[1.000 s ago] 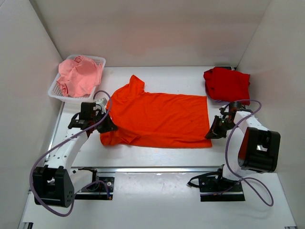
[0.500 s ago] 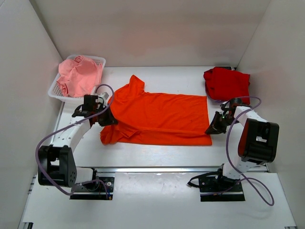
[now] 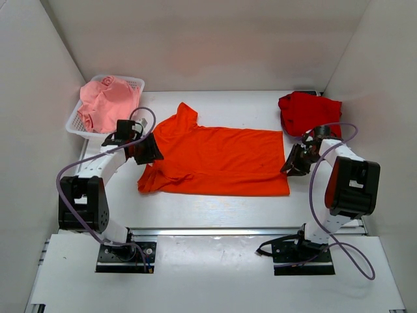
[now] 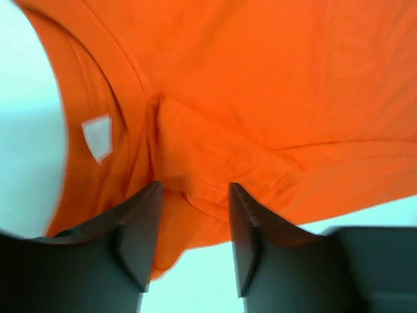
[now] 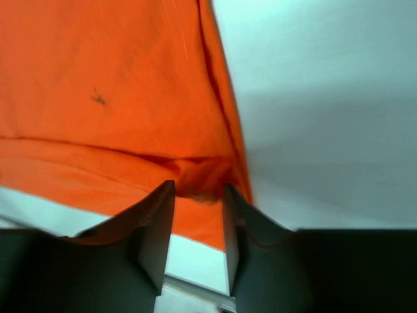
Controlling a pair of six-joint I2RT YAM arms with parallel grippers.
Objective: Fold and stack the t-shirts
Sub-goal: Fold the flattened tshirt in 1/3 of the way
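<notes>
Expect the orange t-shirt (image 3: pixel 221 160) to handle as light, limp cloth, likely to sag and slip; best pinch at sleeve seam and hem corner together. Find it spread flat just right of the white basket (image 3: pixel 135 81), with the pink t-shirt (image 3: pixel 107 101) heaped inside the basket and the red t-shirt (image 3: pixel 311 114) bunched far right of it. Overhead, read only layout: left gripper (image 3: pixel 148 151) at the collar end nearest the basket, right gripper (image 3: pixel 291 164) at the hem farthest from it. At the wrists, note left jaws parted about a sleeve fold; right jaws narrowly apart, hem bunched between, pinched or free impossible to tell.
</notes>
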